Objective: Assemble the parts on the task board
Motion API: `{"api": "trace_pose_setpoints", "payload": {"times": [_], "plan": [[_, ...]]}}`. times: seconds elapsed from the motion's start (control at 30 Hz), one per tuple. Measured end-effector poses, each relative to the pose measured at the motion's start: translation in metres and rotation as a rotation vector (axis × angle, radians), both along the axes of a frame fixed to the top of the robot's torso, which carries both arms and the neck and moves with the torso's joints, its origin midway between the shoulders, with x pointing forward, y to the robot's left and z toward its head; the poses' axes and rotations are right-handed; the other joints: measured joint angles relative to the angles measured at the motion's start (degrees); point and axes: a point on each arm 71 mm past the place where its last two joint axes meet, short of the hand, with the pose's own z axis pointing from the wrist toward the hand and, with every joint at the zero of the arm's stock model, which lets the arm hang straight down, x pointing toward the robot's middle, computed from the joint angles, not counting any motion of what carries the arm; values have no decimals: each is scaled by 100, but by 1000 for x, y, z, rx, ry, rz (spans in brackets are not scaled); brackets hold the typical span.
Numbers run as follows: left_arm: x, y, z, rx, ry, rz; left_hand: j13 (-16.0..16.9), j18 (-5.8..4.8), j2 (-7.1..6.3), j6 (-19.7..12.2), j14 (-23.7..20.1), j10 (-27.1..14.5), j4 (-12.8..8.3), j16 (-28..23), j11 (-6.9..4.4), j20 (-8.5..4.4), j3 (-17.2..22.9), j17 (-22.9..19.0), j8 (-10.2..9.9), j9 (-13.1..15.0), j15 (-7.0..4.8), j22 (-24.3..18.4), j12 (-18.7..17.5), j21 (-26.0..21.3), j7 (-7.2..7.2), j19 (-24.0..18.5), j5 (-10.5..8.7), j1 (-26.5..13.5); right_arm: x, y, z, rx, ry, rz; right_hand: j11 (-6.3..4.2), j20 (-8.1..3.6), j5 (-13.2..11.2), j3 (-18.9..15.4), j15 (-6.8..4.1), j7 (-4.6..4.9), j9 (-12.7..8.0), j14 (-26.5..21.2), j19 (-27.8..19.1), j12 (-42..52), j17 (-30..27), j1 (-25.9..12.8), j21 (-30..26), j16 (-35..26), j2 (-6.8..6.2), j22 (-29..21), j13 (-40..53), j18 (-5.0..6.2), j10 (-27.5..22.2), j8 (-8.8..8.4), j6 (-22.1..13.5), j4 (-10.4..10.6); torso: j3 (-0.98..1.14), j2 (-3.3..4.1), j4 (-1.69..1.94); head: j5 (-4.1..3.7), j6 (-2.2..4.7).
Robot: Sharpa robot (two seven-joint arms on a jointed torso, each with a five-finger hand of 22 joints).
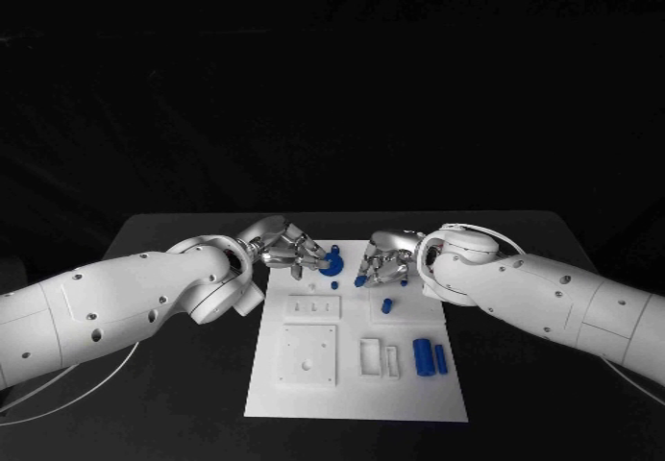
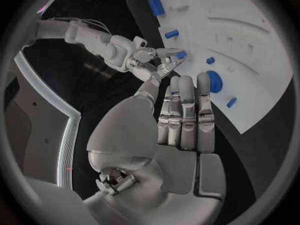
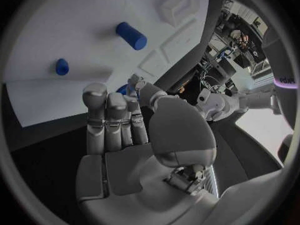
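Your left hand [image 1: 287,252] hovers with its fingers straight and close together beside a round blue part [image 1: 332,263] at the far end of the white board [image 1: 355,384] on the table [image 1: 166,423]. Your right hand [image 1: 389,259] pinches a small blue part [image 1: 363,279].

Black table [image 1: 166,403] with white task board [image 1: 354,389] flat at its middle.

No readable text, label, brand or no. shows on any thing; marks on the arm are too blurred.
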Motion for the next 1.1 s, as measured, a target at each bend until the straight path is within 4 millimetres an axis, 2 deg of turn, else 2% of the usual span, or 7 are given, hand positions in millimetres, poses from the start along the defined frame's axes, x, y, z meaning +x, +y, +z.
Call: {"api": "trace_pose_setpoints", "payload": {"times": [0.27,0.43,0.53,0.7,0.9,1.0,1.1], "plan": [[-6,-12,2,100,-84,-112,41,0,-14,-134,285,262,654,309,-45,-67,-527,161,0,0,-73,58,147,93,-10,273,67,-444,-4,1,0,64,154,-13,-20,0,0,-16,0,2,2,0,0,-39,11,0,-44,0,0,-1,-8,0,-21,-8,-3,-16,-6,-22,-19,29,-2],[-11,-21,1,168,-125,-181,200,1,-100,-83,482,492,852,885,-167,-188,-498,449,0,74,-194,426,480,468,-87,434,67,-534,-6,1,4,111,245,-14,0,0,0,-40,1,3,3,-24,0,-39,10,-29,-79,0,29,-1,-13,0,-41,-18,-5,-40,-6,-31,-34,35,-7],[-13,-26,1,206,-145,-213,460,1,-116,48,524,532,952,1148,-206,-228,-454,568,0,284,-236,452,793,747,-145,470,203,-609,-8,1,8,141,293,-11,-19,0,0,-40,1,4,4,-40,0,-39,10,-30,-82,0,30,-1,-23,0,-63,-16,-6,-40,-5,-37,-45,29,-7],[-15,-34,-1,258,-167,-253,883,2,-168,216,502,377,956,1316,-279,-279,-450,619,25,1036,-259,451,1186,1086,-256,356,614,-661,-10,3,14,183,350,-4,-19,-20,0,-56,1,5,4,-40,-21,-62,15,-30,-111,0,30,-1,-30,1,-63,6,-8,-56,0,-47,-65,19,-23],[-16,-39,-2,297,-178,-270,1137,2,-223,110,483,258,993,1394,-290,-289,-413,599,25,2524,-278,451,1363,1399,-281,202,789,-716,-13,4,15,205,395,4,-19,-20,0,-56,1,12,4,-40,-21,-62,14,-30,-111,0,30,-1,-30,0,-63,6,-16,-56,3,-49,-65,5,-35],[-16,-39,-3,310,-181,-269,1171,2,-284,31,482,193,1069,1415,-278,-269,-388,566,25,2797,-279,450,1391,1439,-256,182,788,-778,-15,5,15,206,413,10,-20,-20,0,-56,1,14,5,-40,-20,-62,14,-29,-111,-24,30,-1,-36,0,-63,6,-18,-56,3,-48,-60,-3,-36],[-16,-39,-3,320,-182,-266,1177,2,-302,31,482,182,1118,1416,-267,-269,-385,552,25,2869,-279,450,1398,1439,-256,182,788,-795,-16,6,15,202,429,17,3,-20,0,-56,1,15,5,-40,-20,-89,14,-29,-139,-24,30,-1,-49,1,-85,6,-20,-56,3,-47,-58,-9,-36]]}}
